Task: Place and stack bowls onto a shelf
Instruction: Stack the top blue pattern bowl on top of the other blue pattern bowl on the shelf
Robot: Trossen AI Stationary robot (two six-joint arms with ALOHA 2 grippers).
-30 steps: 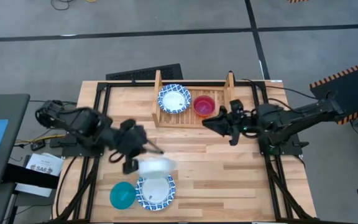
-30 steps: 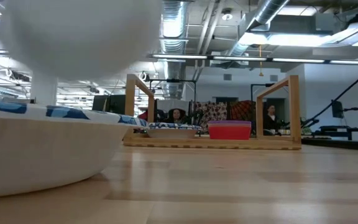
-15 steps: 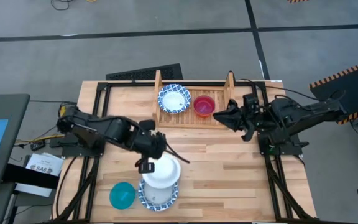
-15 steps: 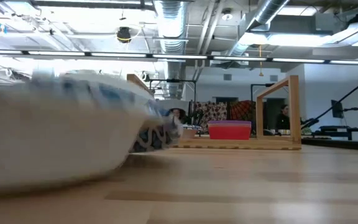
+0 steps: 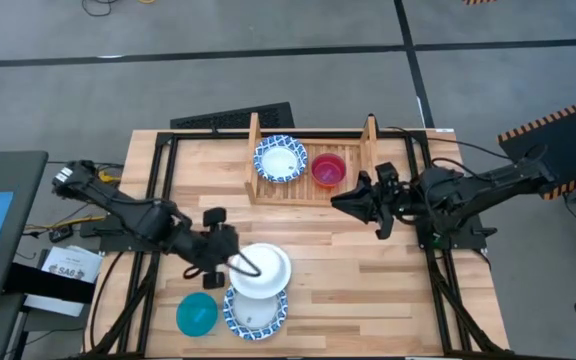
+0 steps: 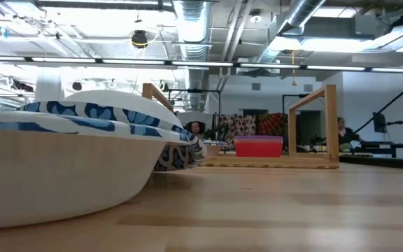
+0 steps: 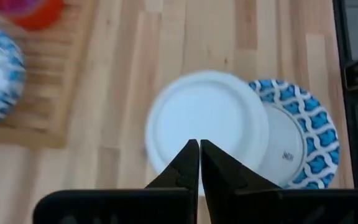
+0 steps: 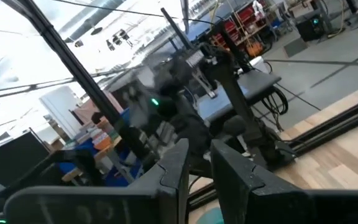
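Low view: near bowl (image 6: 61, 175) (cropped)

A shelf (image 5: 313, 190) stands at the back middle of the table (image 5: 368, 290), holding a bowl (image 5: 281, 159) on its left and a smaller bowl (image 5: 329, 170) beside it on the right. At the front, left of centre, an upturned bowl (image 5: 260, 271) rests partly on another bowl (image 5: 253, 313), with a small bowl (image 5: 197, 314) just to their left
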